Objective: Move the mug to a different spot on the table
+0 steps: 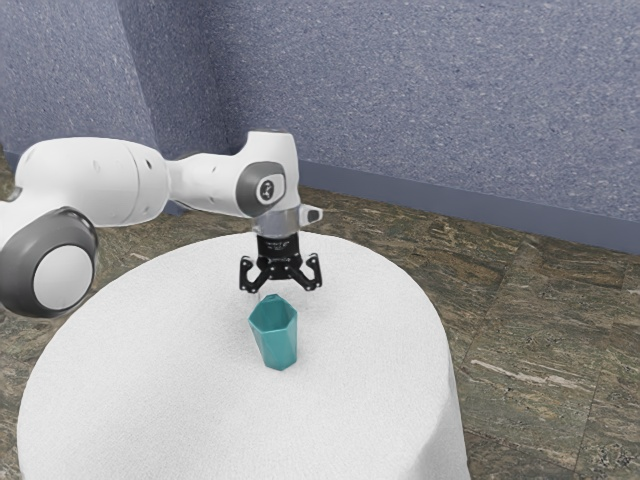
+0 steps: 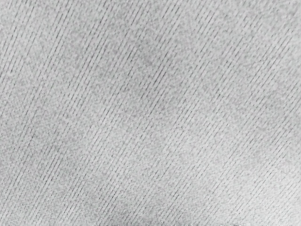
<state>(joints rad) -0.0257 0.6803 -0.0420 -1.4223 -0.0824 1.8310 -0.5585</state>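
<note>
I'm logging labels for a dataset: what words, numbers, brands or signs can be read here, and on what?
No readable text anywhere.
Mug: plain teal, no print.
Table: plain white cloth, no marking.
Arm: one small light mark on its grey joint disc, too small to read.
Pincer: plain black, no label.

White rounded arm (image 1: 110, 190), grey joint caps (image 1: 268, 187), black wrist collar (image 1: 277, 245), black jaws, perhaps a pale side tab (image 1: 310, 213)

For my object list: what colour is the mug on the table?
Teal, a blue-green. The mug shows best in the exterior view.
</note>
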